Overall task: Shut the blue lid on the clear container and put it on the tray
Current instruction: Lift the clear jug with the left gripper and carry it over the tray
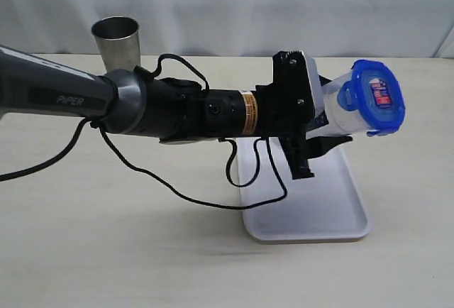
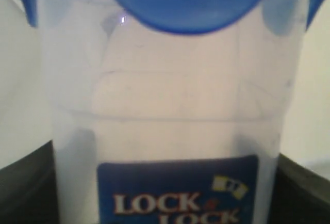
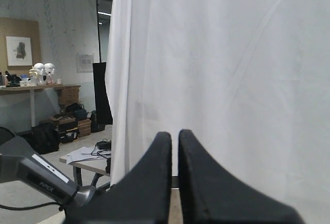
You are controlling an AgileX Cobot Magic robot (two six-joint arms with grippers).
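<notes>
My left gripper (image 1: 328,118) is shut on the clear container (image 1: 342,106) and holds it on its side in the air, above the far part of the white tray (image 1: 333,217). The blue lid (image 1: 379,97) sits on the container's mouth and faces right, its red-and-white label showing. In the left wrist view the container (image 2: 170,100) fills the frame, with the lid (image 2: 191,2) at its far end and dark fingers (image 2: 26,188) on either side. My right gripper (image 3: 175,140) is shut on nothing and points at a white curtain. It is outside the exterior view.
A grey steel cup (image 1: 117,38) stands at the back left of the table. The left arm (image 1: 64,95) stretches across from the left, with a black cable (image 1: 177,194) hanging below it onto the table. A white curtain (image 1: 284,3) closes off the back.
</notes>
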